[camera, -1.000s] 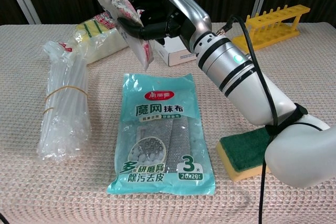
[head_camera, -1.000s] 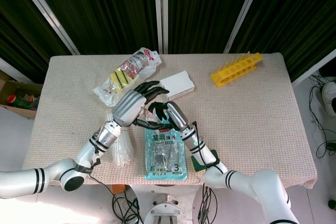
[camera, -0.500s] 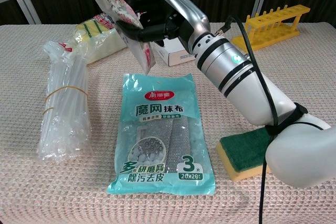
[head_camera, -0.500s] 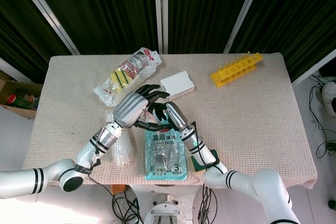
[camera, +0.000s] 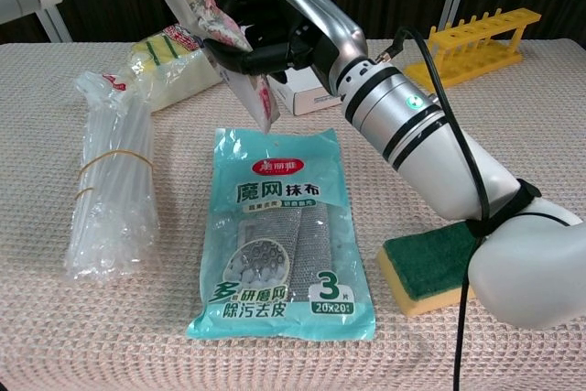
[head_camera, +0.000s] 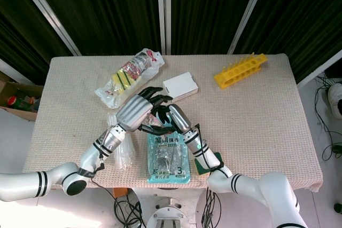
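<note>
With a small printed tube (camera: 245, 66) held above the table, the left hand (head_camera: 134, 111) and the right hand (camera: 275, 29) meet over the top edge of the teal mesh-cloth pack (camera: 279, 231). Only the right hand seems to grip the tube with curled fingers, though the contact is partly hidden. The tube hangs tilted, its lower tip just above the pack. This pack lies flat and shows Chinese writing, a large "3" and "20x20". A bundle of clear tubes (camera: 112, 180) lies to its left, a green-yellow sponge (camera: 430, 267) to its right. Behind the hands are a white box (head_camera: 180, 85) and a bagged sponge (head_camera: 125, 77). A yellow rack (head_camera: 240, 70) stands well apart, with open cloth before it.
</note>
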Controlling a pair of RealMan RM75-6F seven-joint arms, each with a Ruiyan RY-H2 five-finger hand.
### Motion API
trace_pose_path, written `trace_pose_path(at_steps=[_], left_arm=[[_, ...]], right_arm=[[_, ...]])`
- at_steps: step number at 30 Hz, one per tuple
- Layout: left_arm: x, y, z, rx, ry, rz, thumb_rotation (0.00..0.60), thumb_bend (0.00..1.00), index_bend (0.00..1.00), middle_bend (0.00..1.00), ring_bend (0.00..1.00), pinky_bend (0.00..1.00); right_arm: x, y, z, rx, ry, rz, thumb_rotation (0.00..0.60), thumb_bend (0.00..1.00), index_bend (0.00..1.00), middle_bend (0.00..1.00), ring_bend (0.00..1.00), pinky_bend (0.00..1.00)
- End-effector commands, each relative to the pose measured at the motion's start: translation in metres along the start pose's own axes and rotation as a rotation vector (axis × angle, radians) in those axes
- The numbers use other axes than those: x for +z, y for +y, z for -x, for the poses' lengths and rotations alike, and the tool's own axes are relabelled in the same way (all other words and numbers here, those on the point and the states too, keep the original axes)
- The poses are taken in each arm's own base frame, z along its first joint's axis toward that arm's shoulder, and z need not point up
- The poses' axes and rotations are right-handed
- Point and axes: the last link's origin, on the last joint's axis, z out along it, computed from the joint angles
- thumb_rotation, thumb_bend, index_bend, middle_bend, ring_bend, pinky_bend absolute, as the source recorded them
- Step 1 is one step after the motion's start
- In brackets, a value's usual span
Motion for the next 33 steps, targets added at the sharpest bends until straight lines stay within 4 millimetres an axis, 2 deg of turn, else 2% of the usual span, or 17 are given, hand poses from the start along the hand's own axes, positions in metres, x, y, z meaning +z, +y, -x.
trace_pose_path(at_steps=[1,9,14,17,22,23,24,25,26,27,28,29,30,31,33], left_arm=[[-0.001,0.0,0.001,-0.001,-0.024,-0.005,0.074,0.0,0.21,0.31,0.15,0.17],[0.0,0.003,-0.002,-0.023,-0.028,-0.002,0.058,0.0,0.21,0.31,0.17,0.17],[-0.001,-0.003,-0.024,-0.084,0.133,-0.023,0.052,0.0,0.2,0.22,0.14,0.18],[-0.011,-0.019,-0.043,-0.122,0.266,-0.077,0.052,0.0,0.19,0.2,0.13,0.18],[-0.044,-0.058,-0.066,-0.181,0.38,-0.222,0.055,0.0,0.19,0.2,0.13,0.18],[-0.051,-0.065,-0.068,-0.188,0.387,-0.246,0.05,0.0,0.19,0.2,0.13,0.18],[-0.057,-0.07,-0.069,-0.195,0.391,-0.269,0.045,0.0,0.19,0.2,0.13,0.18],[-0.066,-0.077,-0.07,-0.203,0.394,-0.295,0.037,0.0,0.19,0.2,0.13,0.18],[-0.071,-0.082,-0.07,-0.208,0.394,-0.313,0.032,0.0,0.19,0.2,0.13,0.18],[-0.079,-0.087,-0.069,-0.213,0.392,-0.333,0.032,0.0,0.19,0.2,0.13,0.18],[-0.084,-0.09,-0.068,-0.215,0.39,-0.347,0.029,0.0,0.19,0.2,0.13,0.18],[-0.089,-0.092,-0.067,-0.215,0.389,-0.359,0.026,0.0,0.19,0.2,0.13,0.18],[-0.093,-0.095,-0.067,-0.214,0.389,-0.37,0.026,0.0,0.19,0.2,0.13,0.18],[-0.1,-0.098,-0.065,-0.208,0.385,-0.385,0.024,0.0,0.19,0.2,0.13,0.18],[-0.11,-0.103,-0.063,-0.192,0.378,-0.412,0.024,0.0,0.19,0.2,0.13,0.18]], right_arm=[[0.0,0.0,0.0,-0.004,-0.001,-0.001,0.6,0.5,1.0,0.87,0.78,0.91],[0.0,0.0,0.001,-0.009,-0.004,0.002,0.6,0.5,1.0,0.87,0.78,0.91],[-0.007,0.004,-0.006,-0.069,-0.001,0.0,0.6,0.5,1.0,0.87,0.78,0.91],[-0.017,0.01,-0.024,-0.155,0.02,-0.001,0.6,0.5,1.0,0.87,0.78,0.91],[-0.042,0.016,-0.075,-0.348,0.091,0.061,0.6,0.5,1.0,0.87,0.78,0.91],[-0.046,0.017,-0.084,-0.389,0.108,0.089,0.6,0.47,0.99,0.87,0.77,0.9],[-0.049,0.019,-0.092,-0.425,0.104,0.126,0.6,0.43,0.95,0.86,0.74,0.87],[-0.055,0.024,-0.1,-0.477,0.061,0.196,0.6,0.32,0.8,0.77,0.62,0.73],[-0.058,0.028,-0.105,-0.518,0.001,0.261,0.6,0.21,0.61,0.64,0.46,0.55],[-0.063,0.031,-0.111,-0.574,-0.099,0.349,0.6,0.15,0.47,0.53,0.35,0.42],[-0.065,0.031,-0.116,-0.616,-0.163,0.403,0.6,0.06,0.19,0.26,0.13,0.17],[-0.066,0.028,-0.12,-0.653,-0.198,0.435,0.6,0.02,0.06,0.11,0.03,0.06],[-0.066,0.025,-0.123,-0.68,-0.207,0.449,0.6,0.0,0.01,0.03,0.0,0.01],[-0.068,0.02,-0.124,-0.708,-0.2,0.459,0.6,0.0,0.0,0.0,0.0,0.0],[-0.072,0.013,-0.125,-0.74,-0.174,0.465,0.6,0.0,0.0,0.0,0.0,0.0]])
